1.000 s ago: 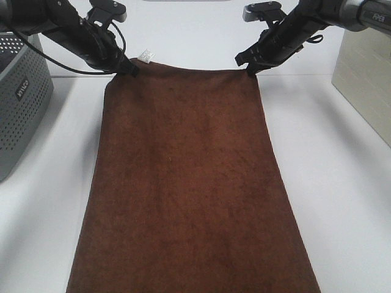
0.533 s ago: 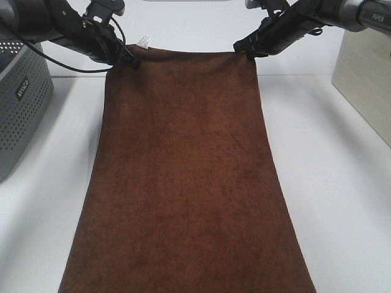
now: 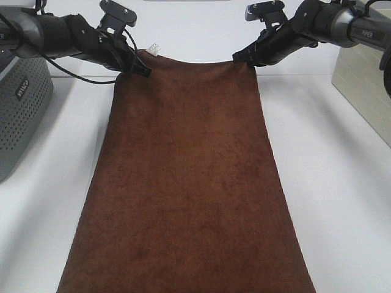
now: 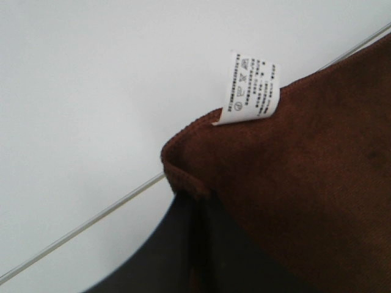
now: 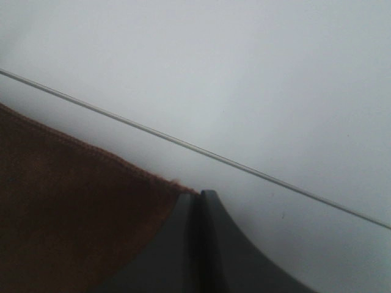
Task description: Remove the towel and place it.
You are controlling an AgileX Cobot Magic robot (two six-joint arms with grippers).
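The dark brown towel (image 3: 189, 183) hangs stretched between both arms and drapes down toward the near edge of the white table. Its white tag (image 3: 155, 49) sticks up from the top edge by the left corner. My left gripper (image 3: 142, 68) is shut on the towel's top left corner (image 4: 183, 177), with the printed tag (image 4: 250, 94) close beside it. At the top right corner (image 5: 153, 201) my right gripper (image 3: 247, 60) pinches the cloth, its jaws pressed together. The towel's lower end runs out of the exterior view.
A grey perforated basket (image 3: 21, 104) stands at the left edge of the table. A beige box (image 3: 366, 79) stands at the right. White table surface (image 3: 342, 195) lies on both sides of the towel.
Both grippers have drawn the top edge back. The left gripper has shifted right, so the top edge now sags slightly between the corners.
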